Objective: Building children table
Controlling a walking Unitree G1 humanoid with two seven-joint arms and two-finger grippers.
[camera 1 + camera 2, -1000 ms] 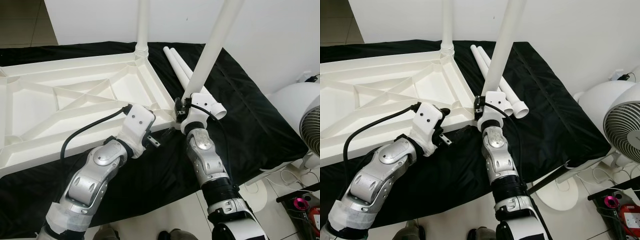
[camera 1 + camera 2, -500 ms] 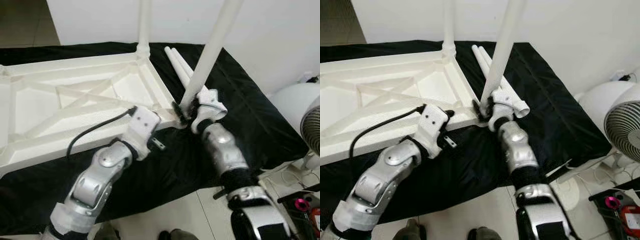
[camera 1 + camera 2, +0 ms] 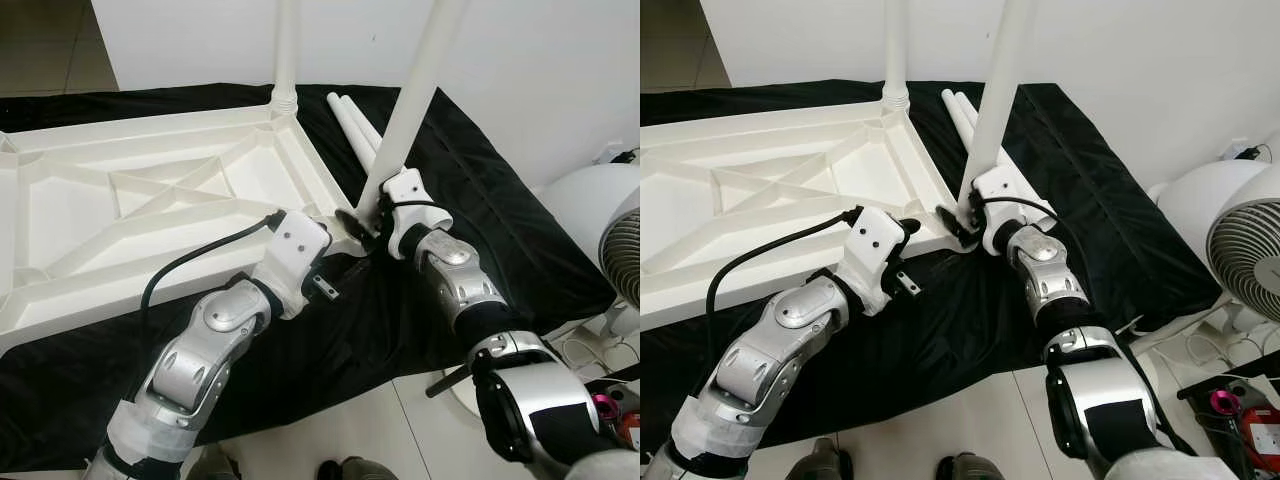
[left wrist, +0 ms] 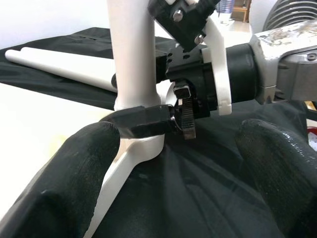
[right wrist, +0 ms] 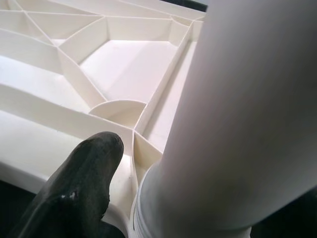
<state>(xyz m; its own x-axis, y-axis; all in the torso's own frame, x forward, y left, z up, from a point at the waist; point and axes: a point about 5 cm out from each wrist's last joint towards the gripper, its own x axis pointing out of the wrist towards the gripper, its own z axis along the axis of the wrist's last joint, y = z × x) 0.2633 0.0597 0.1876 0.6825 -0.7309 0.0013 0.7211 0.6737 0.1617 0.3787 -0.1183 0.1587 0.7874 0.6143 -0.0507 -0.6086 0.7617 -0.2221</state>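
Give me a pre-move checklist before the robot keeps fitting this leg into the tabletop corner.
1. Right gripper clamped on the white plastic table leg near its base: no, open around it.
2. Leg standing in the near corner socket of the upside-down white ribbed tabletop: ok; full seating cannot tell.
3. Left gripper open, fingers apart beside the corner, holding nothing: ok.
4. Far corner leg upright in its socket: ok.
5. Two spare white tubes lying on the black cloth, away from both arms: no, near ends right by the right gripper.
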